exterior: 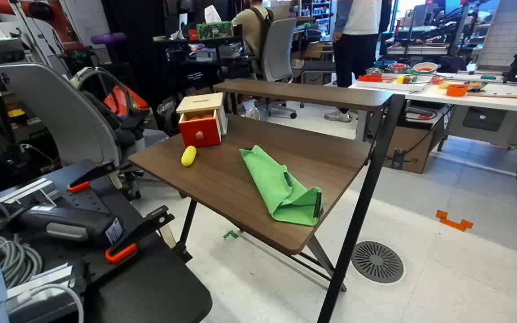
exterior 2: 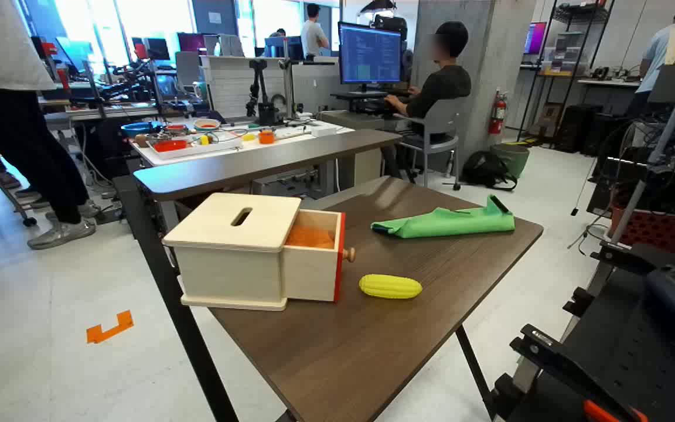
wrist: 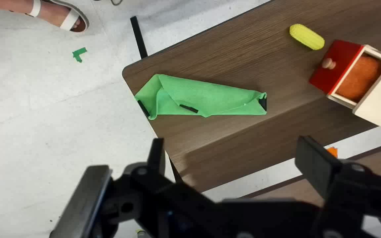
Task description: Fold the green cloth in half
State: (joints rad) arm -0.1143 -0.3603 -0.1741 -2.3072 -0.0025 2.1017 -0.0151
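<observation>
The green cloth (wrist: pixel 207 94) lies rumpled and partly folded over on the brown table (wrist: pixel 236 66), close to a corner in the wrist view. It is a long, narrow shape with small black strips at its ends and one near its middle. It also shows in both exterior views (exterior: pixel 281 188) (exterior 2: pixel 449 223). In an exterior view one end stands up a little. My gripper (wrist: pixel 232 142) is open and empty in the wrist view, with its fingers wide apart. It is above the table and apart from the cloth. My arm and gripper do not show in either exterior view.
A wooden box with a red drawer pulled open (exterior: pixel 200 131) stands on the table, with something orange inside. A yellow corn-like object (exterior 2: pixel 390 286) lies near the drawer. A raised brown shelf (exterior: pixel 303 94) runs along one table side. A black cart (exterior: pixel 151 287) stands close by.
</observation>
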